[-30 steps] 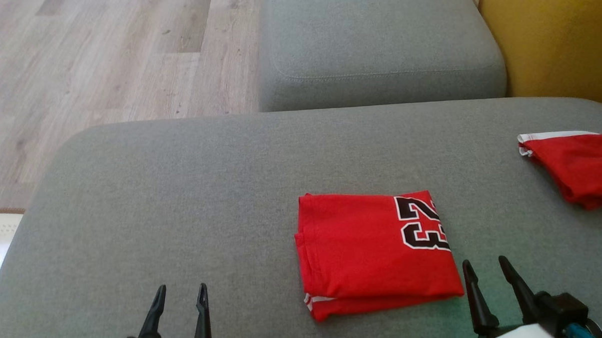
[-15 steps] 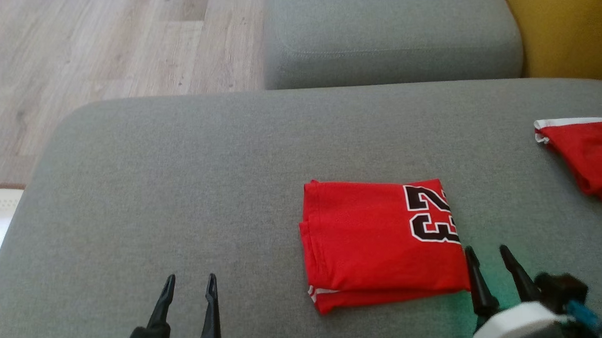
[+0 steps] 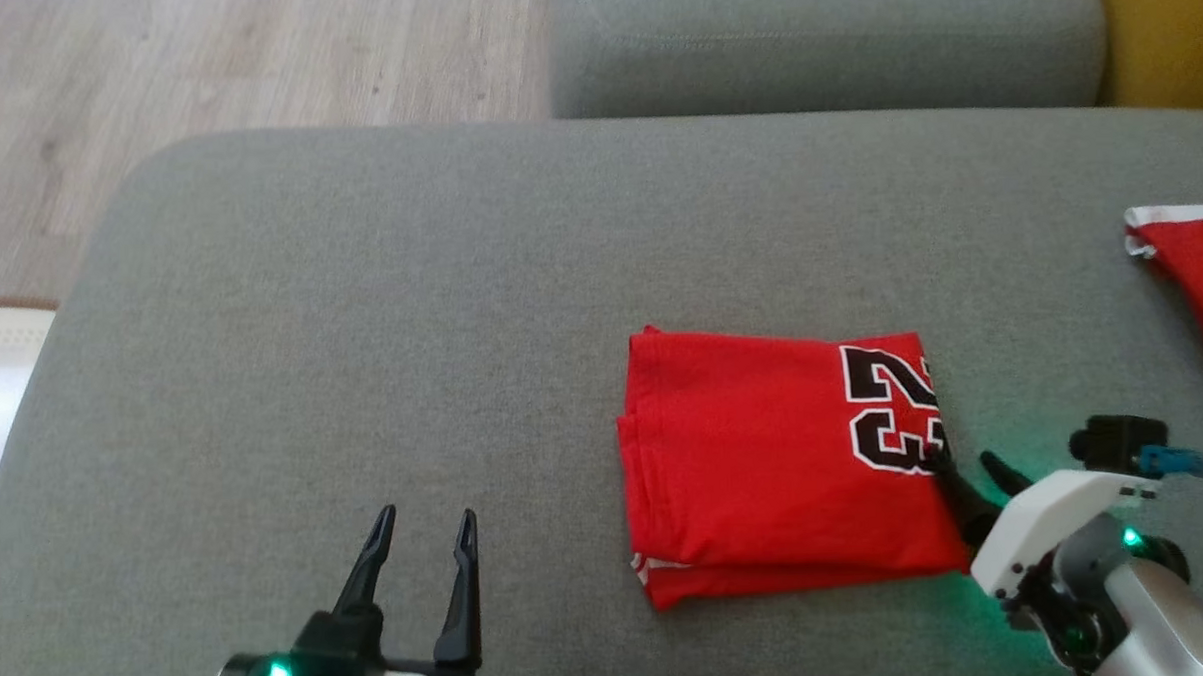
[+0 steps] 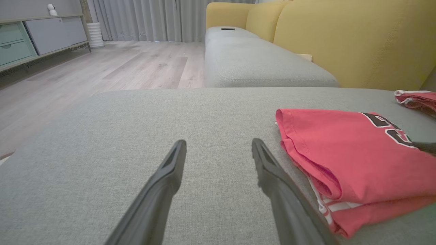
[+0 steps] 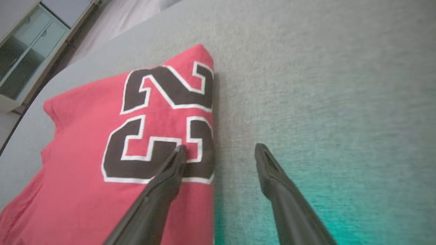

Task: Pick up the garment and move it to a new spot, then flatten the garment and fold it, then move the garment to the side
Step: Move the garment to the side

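Note:
A folded red garment [image 3: 766, 452] with a black-and-white number lies on the grey cushion [image 3: 361, 316]; the same garment [image 4: 354, 160] lies right of the fingers in the left wrist view. My right gripper [image 3: 961, 458] is open at its right edge. In the right wrist view, the right gripper [image 5: 218, 151] straddles that edge, with one finger over the printed number on the garment [image 5: 102, 153] and the other over bare cushion. My left gripper [image 3: 423, 524] is open, low on the cushion left of the garment, holding nothing; the left gripper [image 4: 218, 146] points across the cushion.
A second red cloth [image 3: 1194, 267] with white trim lies at the cushion's right edge. Another grey cushion [image 3: 821, 40] sits beyond, with a yellow sofa back [image 4: 357, 37] to the right. Wooden floor [image 3: 202, 62] lies past the left edge.
The head camera has tilted, shifting the scene. My right gripper has moved forward to the garment's right edge, one finger now over the number. The left gripper is now further into view.

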`<state>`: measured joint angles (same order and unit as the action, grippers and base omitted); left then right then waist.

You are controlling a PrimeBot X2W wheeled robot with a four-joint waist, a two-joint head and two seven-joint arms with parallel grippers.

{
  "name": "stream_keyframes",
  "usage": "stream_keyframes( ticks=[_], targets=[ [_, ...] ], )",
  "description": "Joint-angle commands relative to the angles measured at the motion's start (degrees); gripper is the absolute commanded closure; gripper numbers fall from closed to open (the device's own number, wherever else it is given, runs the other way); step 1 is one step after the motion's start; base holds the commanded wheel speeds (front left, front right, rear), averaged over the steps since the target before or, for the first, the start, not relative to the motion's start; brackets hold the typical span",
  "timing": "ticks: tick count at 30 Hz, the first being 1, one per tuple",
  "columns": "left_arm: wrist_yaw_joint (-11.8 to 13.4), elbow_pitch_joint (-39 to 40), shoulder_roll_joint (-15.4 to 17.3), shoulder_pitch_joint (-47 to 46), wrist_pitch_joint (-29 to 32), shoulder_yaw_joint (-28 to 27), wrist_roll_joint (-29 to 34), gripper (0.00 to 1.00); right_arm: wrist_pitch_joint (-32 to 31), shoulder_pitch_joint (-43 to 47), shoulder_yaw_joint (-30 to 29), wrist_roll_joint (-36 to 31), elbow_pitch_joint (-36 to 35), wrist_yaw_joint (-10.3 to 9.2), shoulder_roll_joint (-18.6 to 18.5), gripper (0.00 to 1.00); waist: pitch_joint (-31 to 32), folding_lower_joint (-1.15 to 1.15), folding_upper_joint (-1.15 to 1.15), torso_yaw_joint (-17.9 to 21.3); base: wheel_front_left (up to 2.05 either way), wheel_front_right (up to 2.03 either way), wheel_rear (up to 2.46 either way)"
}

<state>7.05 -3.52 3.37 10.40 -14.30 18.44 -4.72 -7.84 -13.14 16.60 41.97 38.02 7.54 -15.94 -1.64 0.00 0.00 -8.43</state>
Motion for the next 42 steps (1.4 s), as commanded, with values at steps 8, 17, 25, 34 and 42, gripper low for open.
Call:
stream_keyframes(
  ticks=[8, 17, 25, 34, 42],
  targets=[
    [0.68, 1.75, -0.49, -4.50, -0.70, -0.15, -0.63, 0.00, -0.66, -4.07, 8.17, 5.54, -3.68, -0.05, -4.59, 1.00, -3.36, 0.00, 0.00, 0.17, 0.00, 0.00, 0.00],
    [0.17, 4.34, -0.49, -9.99, -0.70, 1.63, 0.70, 0.00, 3.02, -19.34, 7.61, 2.87, -3.59, -0.05, -12.57, 1.00, -11.07, 0.00, 0.00, 5.38, 0.00, 0.00, 0.00],
    [-0.10, 5.58, -0.49, -16.81, -0.70, 4.07, 2.00, 0.00, -0.21, -30.86, 5.42, -0.57, -1.80, -0.05, -19.92, 1.00, -18.28, 0.00, 0.00, 9.07, 0.00, 0.00, 0.00],
    [-0.10, 5.49, -0.49, -20.96, -0.70, 5.51, 2.78, 0.00, -6.50, -35.88, -0.56, -7.70, -2.00, -0.05, -26.93, 1.00, -22.25, 0.00, 0.00, 12.48, 0.00, 0.00, 0.00],
    [-0.80, 5.15, -0.49, -22.62, -0.70, 5.41, 3.35, 0.00, -9.20, -36.49, -7.45, -14.37, -4.46, -0.05, -30.45, 0.12, -24.23, 0.00, 0.00, 13.01, 0.00, 0.00, 0.00]
  ],
)
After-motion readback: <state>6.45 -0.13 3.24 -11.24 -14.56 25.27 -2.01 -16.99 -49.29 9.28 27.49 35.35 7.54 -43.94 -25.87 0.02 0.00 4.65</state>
